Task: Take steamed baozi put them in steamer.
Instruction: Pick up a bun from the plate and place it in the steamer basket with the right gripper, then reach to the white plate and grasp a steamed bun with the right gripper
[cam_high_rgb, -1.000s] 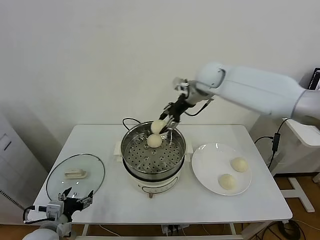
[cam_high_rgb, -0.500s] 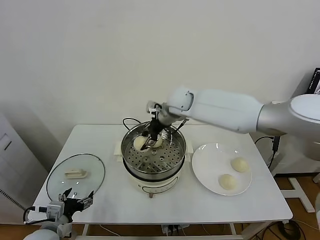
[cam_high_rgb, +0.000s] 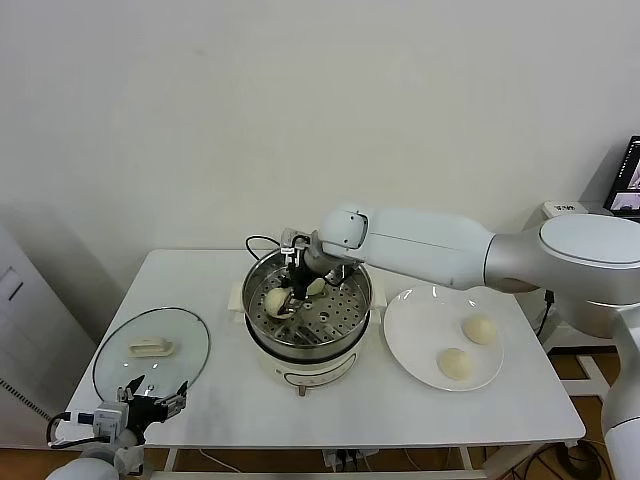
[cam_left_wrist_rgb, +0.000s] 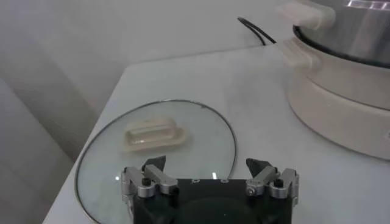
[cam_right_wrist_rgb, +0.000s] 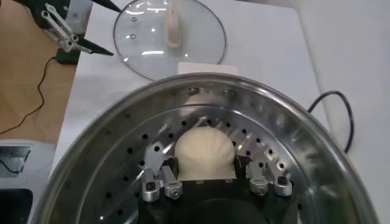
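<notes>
The steamer (cam_high_rgb: 262, 335) stands mid-table, a shiny pot on a white base. My right gripper (cam_high_rgb: 285, 301) reaches down inside it, shut on a cream-white baozi (cam_high_rgb: 273, 300) at the left side of the perforated tray. In the right wrist view that baozi (cam_right_wrist_rgb: 204, 152) sits between the fingers (cam_right_wrist_rgb: 162, 167), low over the tray (cam_right_wrist_rgb: 109, 182). A second baozi (cam_high_rgb: 316, 287) lies on the tray behind it. Two more baozi (cam_high_rgb: 479, 328) (cam_high_rgb: 454, 363) rest on the white plate (cam_high_rgb: 420, 330). My left gripper (cam_high_rgb: 152, 398) is parked open at the front left.
The glass lid (cam_high_rgb: 150, 350) with a white handle lies flat at the table's left; my left gripper (cam_left_wrist_rgb: 206, 164) hovers at its near edge. The lid also shows in the right wrist view (cam_right_wrist_rgb: 169, 33). A black cord (cam_high_rgb: 258, 242) runs behind the steamer.
My right gripper has carried the baozi left and down, from above the steamer's back rim into the pot near the tray's left side. The left arm has not moved.
</notes>
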